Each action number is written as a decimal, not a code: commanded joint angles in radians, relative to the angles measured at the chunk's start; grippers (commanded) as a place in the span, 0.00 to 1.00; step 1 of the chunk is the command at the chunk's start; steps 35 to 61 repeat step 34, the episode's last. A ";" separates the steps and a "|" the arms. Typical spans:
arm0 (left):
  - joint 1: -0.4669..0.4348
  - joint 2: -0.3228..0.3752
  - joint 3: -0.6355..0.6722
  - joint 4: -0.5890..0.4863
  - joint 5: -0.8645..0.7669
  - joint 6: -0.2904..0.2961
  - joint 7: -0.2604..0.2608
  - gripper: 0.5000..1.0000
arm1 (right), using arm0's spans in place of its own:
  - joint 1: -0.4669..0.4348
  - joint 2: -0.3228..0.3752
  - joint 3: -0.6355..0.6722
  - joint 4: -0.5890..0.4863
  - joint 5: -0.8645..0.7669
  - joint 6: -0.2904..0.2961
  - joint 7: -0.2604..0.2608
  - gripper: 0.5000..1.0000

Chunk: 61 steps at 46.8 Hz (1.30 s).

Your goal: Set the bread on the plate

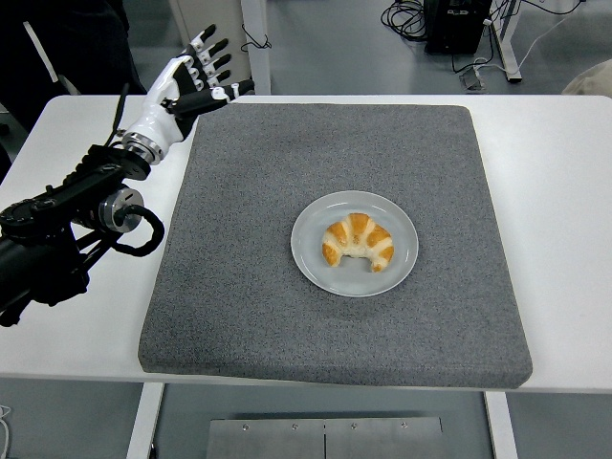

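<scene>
**Bread lies on the plate**

The bread, a croissant, lies in the middle of the plate. It looks light, soft and flaky; gentle hold at the thick middle is best. The left hand hovers far-left, fingers spread, empty.

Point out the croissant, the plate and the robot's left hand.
croissant [358, 242]: head view, middle of its golden crust.
plate [311, 251]: head view, bare left part inside the rim.
left hand [182, 81]: head view, white palm, fingers spread.
</scene>
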<state>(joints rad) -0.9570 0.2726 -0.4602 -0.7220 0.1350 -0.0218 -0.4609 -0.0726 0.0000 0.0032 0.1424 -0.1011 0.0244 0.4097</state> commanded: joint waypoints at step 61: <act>0.047 -0.168 -0.268 0.323 -0.048 -0.155 0.001 0.94 | 0.001 0.000 0.003 0.006 0.001 0.003 0.000 1.00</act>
